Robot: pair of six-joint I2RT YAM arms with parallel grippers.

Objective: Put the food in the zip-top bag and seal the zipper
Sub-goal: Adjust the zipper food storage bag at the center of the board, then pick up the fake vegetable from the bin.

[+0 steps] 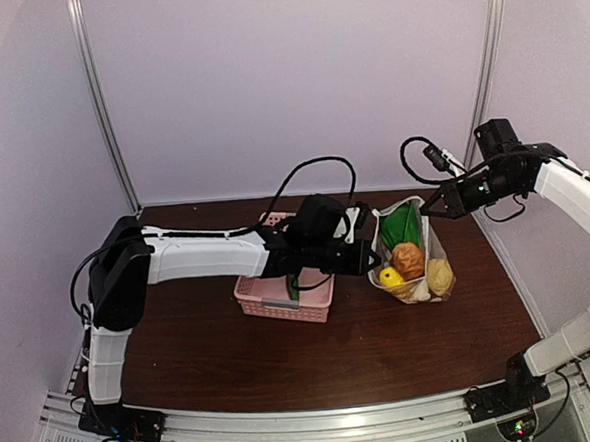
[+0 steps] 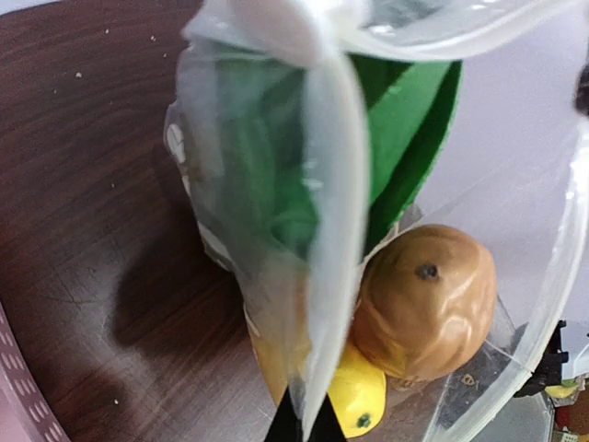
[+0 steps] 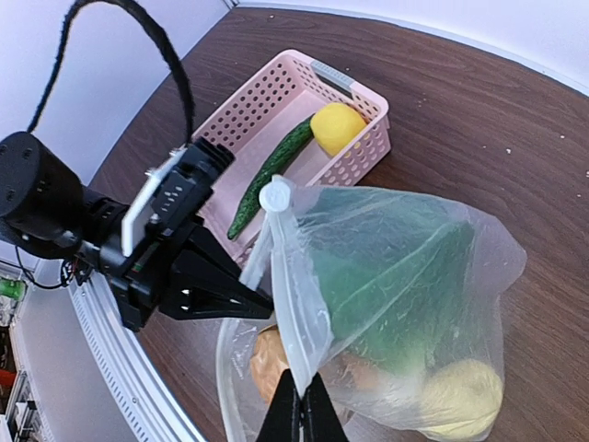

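Left gripper [image 1: 371,260]: clamped on edge of zip-top bag [image 1: 435,242].
Right gripper [image 1: 426,207]: pinching the opposite rim.
Food [image 1: 409,260]: bagged, between both grippers.
Basket [image 1: 280,304]: beside left gripper, holding cucumber [image 3: 271,175], lemon [image 3: 337,127].

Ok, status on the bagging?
Both shut on bag mouth: left hand, right hand. Unsealed. In basket: cucumber, lemon. Nothing in the way.
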